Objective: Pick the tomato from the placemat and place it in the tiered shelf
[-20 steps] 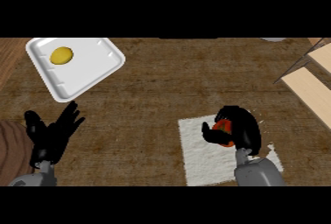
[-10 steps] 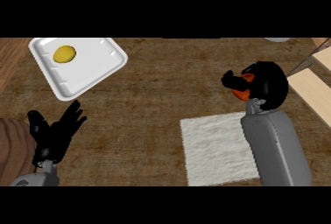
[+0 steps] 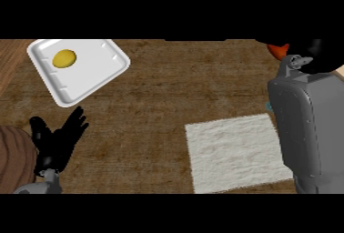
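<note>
My right hand [image 3: 321, 55] is at the top right of the head view, its black fingers curled round the red tomato [image 3: 277, 49], of which only a small red edge shows. The grey right forearm [image 3: 306, 132] stretches from the lower right up to it and covers the right edge of the white placemat [image 3: 232, 152], which lies bare on the brown counter. My left hand [image 3: 59, 136] rests open at the lower left, fingers up. The tiered shelf is hidden behind the right hand and arm.
A white square tray [image 3: 94, 77] with a yellow round fruit [image 3: 64, 58] sits at the top left. A brown rounded object [image 3: 13, 157] shows at the left edge beside my left hand.
My right hand has lifted the tomato off the placemat and carried it up and to the right, toward the top right corner. The left hand has stayed where it was.
</note>
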Robot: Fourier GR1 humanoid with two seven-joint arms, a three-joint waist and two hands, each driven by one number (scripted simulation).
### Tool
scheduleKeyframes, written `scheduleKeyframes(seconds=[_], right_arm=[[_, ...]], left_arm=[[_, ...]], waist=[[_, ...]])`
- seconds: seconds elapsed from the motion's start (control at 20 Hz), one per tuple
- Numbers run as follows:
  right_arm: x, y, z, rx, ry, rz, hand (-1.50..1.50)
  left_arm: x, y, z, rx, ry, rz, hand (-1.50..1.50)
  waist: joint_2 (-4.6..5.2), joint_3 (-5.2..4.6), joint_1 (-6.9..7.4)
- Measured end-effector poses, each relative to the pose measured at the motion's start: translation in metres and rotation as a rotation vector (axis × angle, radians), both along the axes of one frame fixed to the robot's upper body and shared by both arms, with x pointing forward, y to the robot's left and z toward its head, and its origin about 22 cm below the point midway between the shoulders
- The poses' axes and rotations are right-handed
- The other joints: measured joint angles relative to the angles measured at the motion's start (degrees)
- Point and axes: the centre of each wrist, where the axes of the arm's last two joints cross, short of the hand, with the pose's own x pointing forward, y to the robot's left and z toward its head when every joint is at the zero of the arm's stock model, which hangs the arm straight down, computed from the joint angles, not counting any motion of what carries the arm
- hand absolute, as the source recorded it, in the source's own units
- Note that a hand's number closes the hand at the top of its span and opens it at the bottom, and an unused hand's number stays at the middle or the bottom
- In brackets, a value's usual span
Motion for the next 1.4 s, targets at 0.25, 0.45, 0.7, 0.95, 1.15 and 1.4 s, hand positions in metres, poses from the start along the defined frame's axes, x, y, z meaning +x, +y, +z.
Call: scheduleKeyframes(seconds=[0.25,0.45,0.7,0.95,1.15,1.4], right_arm=[[-0.007,-0.017,0.050,-0.039,-0.061,-0.075,1.50],[-0.012,-0.034,0.089,-0.042,-0.098,-0.120,1.50],[-0.020,-0.068,0.123,-0.043,-0.125,-0.187,1.50],[-0.025,-0.108,0.146,-0.037,-0.101,-0.237,1.50],[-0.023,-0.137,0.151,-0.017,-0.050,-0.248,1.50],[-0.026,-0.169,0.146,0.002,0.023,-0.235,1.50]], left_arm=[[-0.002,0.000,0.000,-0.007,-0.002,0.004,0.00],[-0.002,0.004,-0.003,0.001,-0.001,0.007,0.00],[0.003,0.001,0.001,0.001,0.008,0.007,0.00],[0.001,0.002,0.000,-0.006,0.001,0.002,0.00],[0.003,0.000,0.003,-0.009,0.005,-0.002,0.00],[0.003,0.004,0.001,-0.003,-0.001,0.004,0.00]], waist=[[-0.04,-0.04,-0.31],[0.01,0.09,-0.37],[0.16,0.06,-0.20],[0.26,0.05,-0.04],[0.39,0.02,0.18],[0.36,0.07,0.12]])
